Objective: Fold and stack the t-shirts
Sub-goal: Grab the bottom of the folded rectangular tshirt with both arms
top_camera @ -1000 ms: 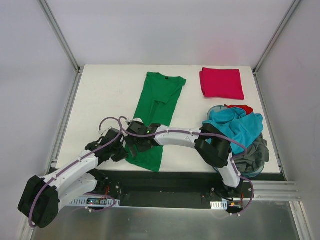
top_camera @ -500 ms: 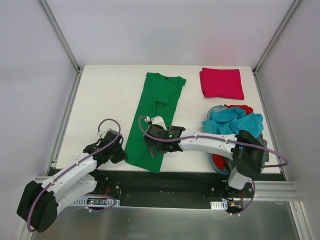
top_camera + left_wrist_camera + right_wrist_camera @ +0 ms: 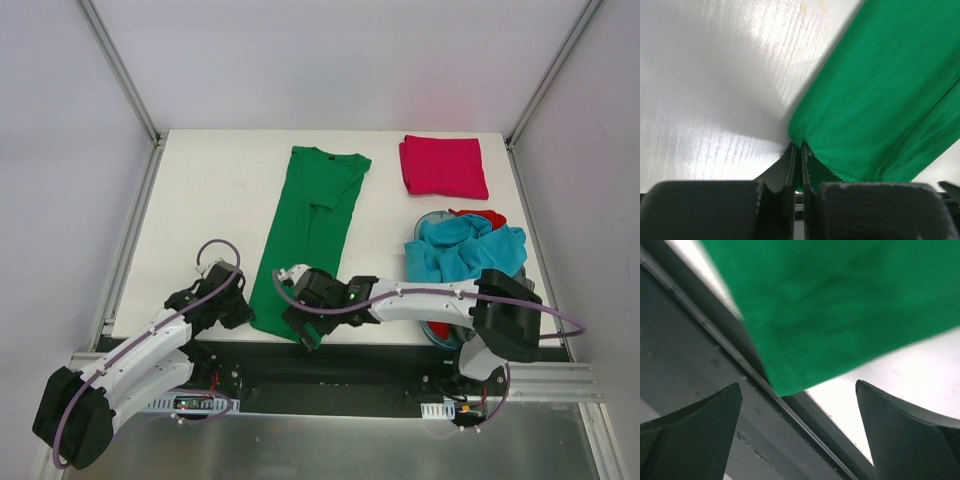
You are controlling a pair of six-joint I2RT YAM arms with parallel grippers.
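White counter (image 3: pixel 200 200) enclosed by pale grey walls (image 3: pixel 330 60). A bright green t-shirt (image 3: pixel 312 215) lies stretched lengthwise from the far middle to the near edge. The left hand (image 3: pixel 799 159) is pinched tight on its near-left hem corner. The right hand (image 3: pixel 306 333) gapes wide over its near-right corner.

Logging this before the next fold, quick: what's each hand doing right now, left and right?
Left hand: closed, pinching a corner of the green t-shirt.
Right hand: open, holding nothing, above the shirt's near corner.
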